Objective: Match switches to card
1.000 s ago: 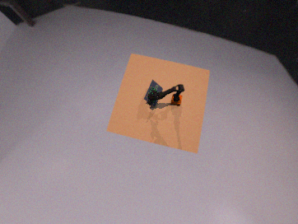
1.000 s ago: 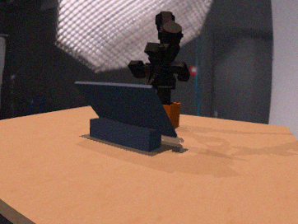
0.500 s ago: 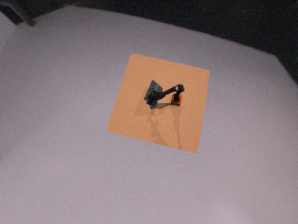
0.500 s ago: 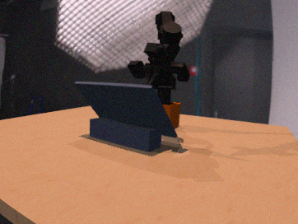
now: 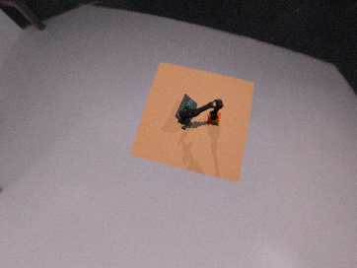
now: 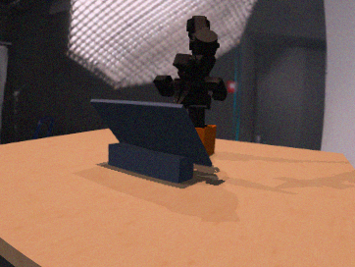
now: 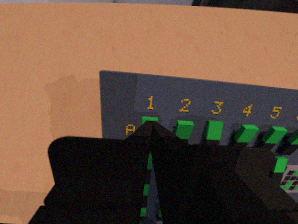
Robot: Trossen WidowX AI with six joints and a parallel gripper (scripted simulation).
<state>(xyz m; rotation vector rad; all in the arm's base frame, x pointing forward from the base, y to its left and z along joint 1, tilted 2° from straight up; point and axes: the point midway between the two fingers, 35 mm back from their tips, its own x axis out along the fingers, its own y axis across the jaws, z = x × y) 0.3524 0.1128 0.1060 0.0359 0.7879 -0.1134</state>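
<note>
The tilted dark blue-grey switch panel (image 5: 179,109) (image 6: 147,125) (image 7: 117,95) has columns numbered 1 to 5 and a row marked A in the wrist view. My gripper (image 7: 150,125) is shut and empty, its tips over or at switch A1 (image 7: 149,119); contact cannot be told. Green halves show on A1, A2 (image 7: 185,128), A3 (image 7: 215,130), A4 (image 7: 248,133) and A5 (image 7: 275,134). The fingers hide most lower rows. The small card (image 7: 291,179) shows only partly at the right edge, with green and dark squares. The exterior view shows the panel's back, which hides the fingertips.
The panel rests on a dark blue block (image 6: 149,164) on the wooden table top (image 5: 163,84) (image 6: 59,206) (image 7: 45,45). The arm's orange base (image 5: 214,118) (image 6: 208,139) stands behind the panel in the exterior view. Shadows fall across the table.
</note>
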